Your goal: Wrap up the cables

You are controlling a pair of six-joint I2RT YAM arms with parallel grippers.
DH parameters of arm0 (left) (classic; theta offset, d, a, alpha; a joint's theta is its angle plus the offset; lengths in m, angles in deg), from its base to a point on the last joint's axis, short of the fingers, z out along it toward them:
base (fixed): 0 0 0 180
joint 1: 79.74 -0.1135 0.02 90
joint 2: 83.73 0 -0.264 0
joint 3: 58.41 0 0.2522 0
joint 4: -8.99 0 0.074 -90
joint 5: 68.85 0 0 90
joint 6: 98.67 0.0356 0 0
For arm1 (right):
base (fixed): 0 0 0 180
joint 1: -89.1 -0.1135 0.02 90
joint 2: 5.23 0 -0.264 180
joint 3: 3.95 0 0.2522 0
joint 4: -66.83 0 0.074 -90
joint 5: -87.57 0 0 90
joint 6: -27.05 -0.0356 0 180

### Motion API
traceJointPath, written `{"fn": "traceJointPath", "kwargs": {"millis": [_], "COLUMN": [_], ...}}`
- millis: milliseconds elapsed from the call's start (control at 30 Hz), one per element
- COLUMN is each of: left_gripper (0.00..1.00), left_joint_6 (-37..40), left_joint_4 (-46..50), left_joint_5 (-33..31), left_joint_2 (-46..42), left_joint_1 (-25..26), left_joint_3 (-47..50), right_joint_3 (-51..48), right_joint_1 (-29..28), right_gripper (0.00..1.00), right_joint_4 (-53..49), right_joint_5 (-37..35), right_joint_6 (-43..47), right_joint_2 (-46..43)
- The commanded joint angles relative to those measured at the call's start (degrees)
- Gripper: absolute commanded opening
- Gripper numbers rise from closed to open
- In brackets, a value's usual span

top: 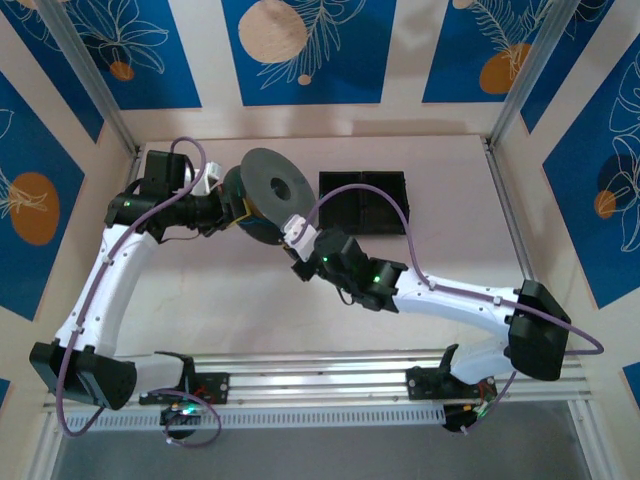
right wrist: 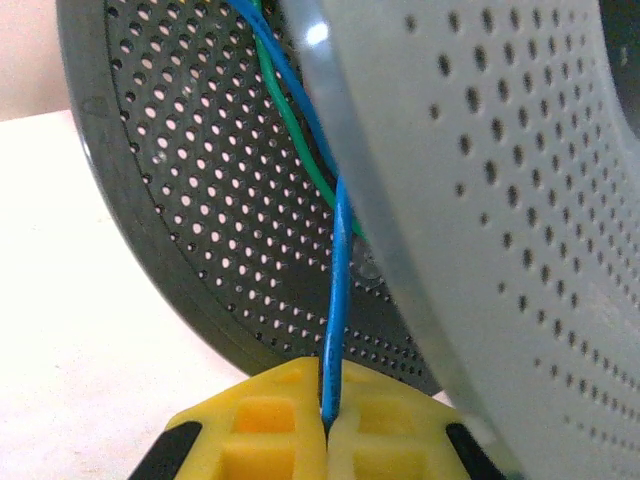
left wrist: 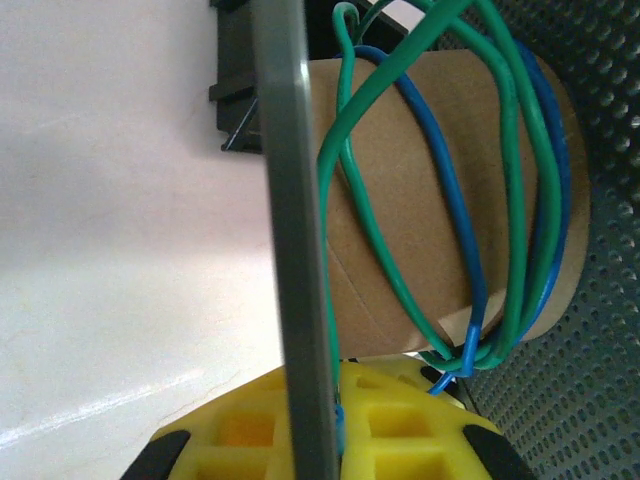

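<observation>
A grey spool [top: 268,190] with perforated side discs and a cardboard core [left wrist: 430,200] is held up over the table by my left gripper. Green cable [left wrist: 378,250] and blue cable [left wrist: 452,190] loop loosely round the core. My left gripper [left wrist: 335,432] is shut on the thin rim of one disc [left wrist: 290,250], with a bit of blue cable beside it. My right gripper [right wrist: 328,425] is shut on the blue cable [right wrist: 338,300], which runs up between the two discs [right wrist: 200,200]. From above, the left gripper [top: 235,207] sits left of the spool and the right gripper [top: 297,232] just below it.
A black tray [top: 362,203] lies right of the spool, near the back. Metal frame posts [top: 505,190] stand at both sides of the table. An aluminium rail [top: 320,385] runs along the near edge by the arm bases.
</observation>
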Motion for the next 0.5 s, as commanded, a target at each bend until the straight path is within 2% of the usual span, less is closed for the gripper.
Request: {"fn": "traceJointPath", "kwargs": {"millis": [0,267,467], "left_gripper": [0.0,0.0,0.0], "left_joint_6": [4.5,2.8,2.8], "left_joint_4": [-1.0,-3.5,-3.7], "left_joint_5": [7.3,13.1,14.2], "left_joint_2": [-2.8,-3.3,-4.1], "left_joint_1": [-1.1,-1.1,-1.1], "left_joint_3": [-2.1,0.1,0.7], "right_joint_3": [-3.6,-7.5,-8.5], "right_joint_1": [1.3,3.0,4.4], "right_gripper": [0.0,0.0,0.0], "right_joint_4": [-0.4,9.2,13.8], "right_joint_5": [-7.0,-5.7,-4.1], "right_joint_6": [7.1,12.9,16.2], "right_joint_2": [-0.5,0.8,2.1]}}
